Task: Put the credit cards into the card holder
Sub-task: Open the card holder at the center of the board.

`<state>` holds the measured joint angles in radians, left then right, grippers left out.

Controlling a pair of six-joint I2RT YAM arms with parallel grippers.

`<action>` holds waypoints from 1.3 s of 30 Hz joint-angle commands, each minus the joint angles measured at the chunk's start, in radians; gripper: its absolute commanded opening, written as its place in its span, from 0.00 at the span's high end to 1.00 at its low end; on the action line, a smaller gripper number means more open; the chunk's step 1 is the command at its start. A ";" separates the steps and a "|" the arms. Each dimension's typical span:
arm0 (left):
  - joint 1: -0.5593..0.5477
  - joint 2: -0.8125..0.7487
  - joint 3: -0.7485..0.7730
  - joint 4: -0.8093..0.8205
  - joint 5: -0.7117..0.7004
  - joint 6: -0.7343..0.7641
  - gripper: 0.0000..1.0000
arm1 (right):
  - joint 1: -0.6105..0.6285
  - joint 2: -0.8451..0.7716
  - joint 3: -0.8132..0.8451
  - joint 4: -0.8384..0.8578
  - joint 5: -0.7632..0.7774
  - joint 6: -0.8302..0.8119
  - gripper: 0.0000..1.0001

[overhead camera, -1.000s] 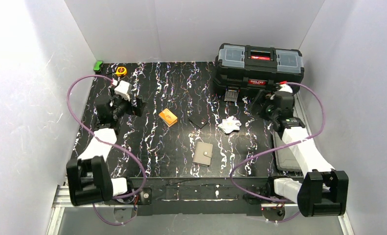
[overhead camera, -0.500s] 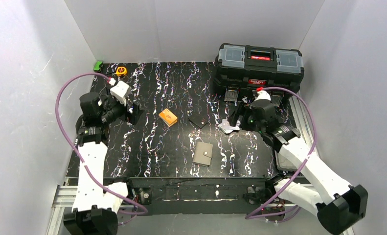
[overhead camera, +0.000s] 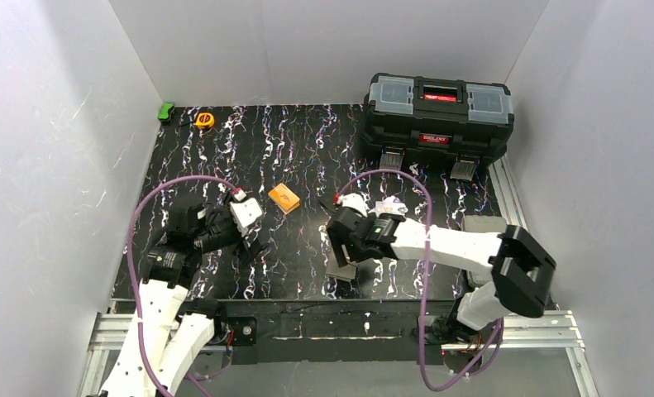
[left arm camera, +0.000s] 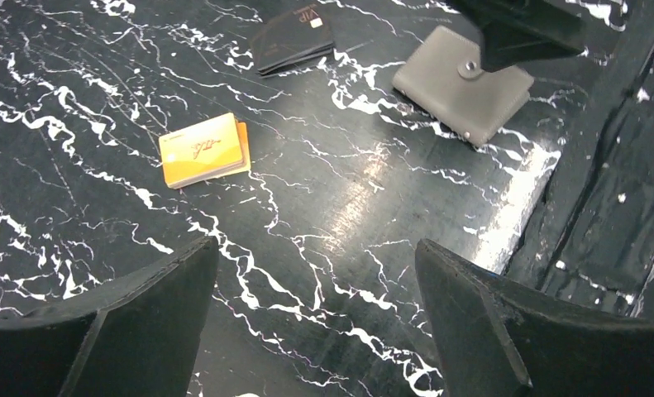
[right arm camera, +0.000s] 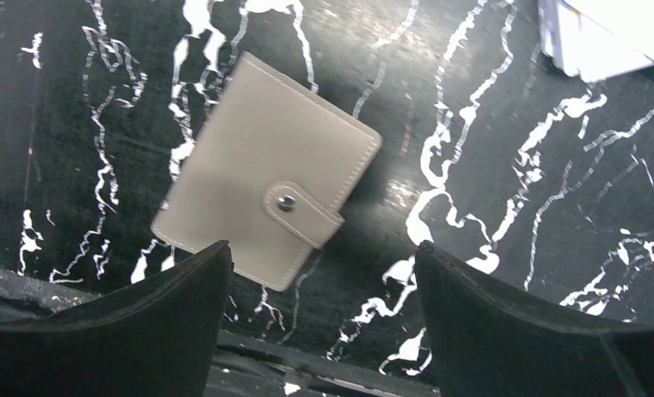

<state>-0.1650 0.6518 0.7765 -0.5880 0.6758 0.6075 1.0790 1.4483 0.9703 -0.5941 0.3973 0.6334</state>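
Right wrist view: the right gripper [right arm camera: 322,260] hangs over the closed card holder [right arm camera: 265,207], fingers spread wide and holding nothing. The holder lies flat at the near edge of the table [overhead camera: 307,141], snap tab fastened. The credit cards [overhead camera: 387,206] lie just beyond it, slightly right. The left gripper [left arm camera: 317,248] is likewise spread and empty, near an orange block [left arm camera: 203,149].

Bright even light, soft shadows; glare on glossy table [left arm camera: 365,194] (left wrist view).
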 commanded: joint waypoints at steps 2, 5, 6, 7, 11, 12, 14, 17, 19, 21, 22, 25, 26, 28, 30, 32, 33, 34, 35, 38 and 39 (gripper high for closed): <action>-0.048 -0.008 -0.026 -0.049 -0.008 0.140 0.12 | 0.071 0.099 0.109 -0.016 0.088 0.017 0.16; -0.062 -0.021 -0.055 -0.044 0.012 0.212 0.12 | 0.075 0.137 0.113 0.004 0.076 0.018 0.19; -0.064 -0.026 -0.064 -0.041 0.019 0.228 0.12 | 0.076 0.143 0.111 0.011 0.076 0.017 0.20; -0.065 -0.025 -0.072 -0.041 0.026 0.242 0.12 | 0.075 0.149 0.108 0.019 0.075 0.015 0.21; -0.067 -0.017 -0.088 -0.041 0.063 0.287 0.12 | 0.075 0.172 0.094 0.064 0.056 -0.011 0.23; -0.067 -0.018 -0.097 -0.041 0.071 0.299 0.12 | 0.075 0.177 0.092 0.076 0.051 -0.018 0.24; -0.068 -0.023 -0.109 -0.041 0.087 0.327 0.12 | 0.075 0.185 0.086 0.097 0.037 -0.036 0.26; -0.068 -0.039 -0.131 -0.041 0.117 0.380 0.13 | 0.073 0.184 0.063 0.138 0.002 -0.082 0.28; -0.069 -0.046 -0.146 -0.041 0.143 0.425 0.13 | 0.065 0.178 0.046 0.168 -0.035 -0.103 0.29; -0.070 -0.047 -0.158 -0.041 0.173 0.471 0.13 | 0.048 0.174 0.028 0.181 -0.067 -0.115 0.29; -0.070 -0.044 -0.161 -0.041 0.185 0.492 0.13 | 0.038 0.170 0.018 0.188 -0.079 -0.116 0.29; -0.074 -0.025 -0.167 -0.041 0.213 0.553 0.13 | -0.005 0.148 -0.021 0.218 -0.142 -0.126 0.30; -0.076 -0.017 -0.167 -0.041 0.220 0.573 0.13 | -0.016 0.141 -0.036 0.229 -0.163 -0.129 0.31; -0.085 0.002 -0.169 -0.041 0.230 0.624 0.13 | -0.031 0.127 -0.057 0.249 -0.197 -0.136 0.33; -0.097 0.025 -0.168 -0.041 0.234 0.665 0.13 | -0.033 0.117 -0.070 0.263 -0.224 -0.146 0.35; -0.116 0.055 -0.164 -0.041 0.233 0.695 0.13 | -0.033 0.117 -0.079 0.276 -0.251 -0.154 0.40; -0.126 0.072 -0.161 -0.041 0.232 0.707 0.13 | -0.033 0.118 -0.084 0.281 -0.265 -0.159 0.43; -0.141 0.085 -0.158 -0.041 0.230 0.718 0.13 | -0.033 0.119 -0.087 0.284 -0.278 -0.165 0.46; -0.149 0.097 -0.156 -0.040 0.227 0.729 0.14 | -0.033 0.119 -0.089 0.287 -0.287 -0.167 0.50; -0.177 0.119 -0.164 -0.026 0.224 0.751 0.14 | -0.033 0.115 -0.093 0.286 -0.300 -0.174 0.63; -0.189 0.123 -0.170 -0.020 0.225 0.762 0.14 | -0.033 0.110 -0.093 0.286 -0.302 -0.175 0.67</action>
<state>-0.3199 0.7628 0.6167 -0.6121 0.8589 1.2968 1.0420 1.5768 0.8997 -0.3248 0.1608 0.4759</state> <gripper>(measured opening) 0.861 0.396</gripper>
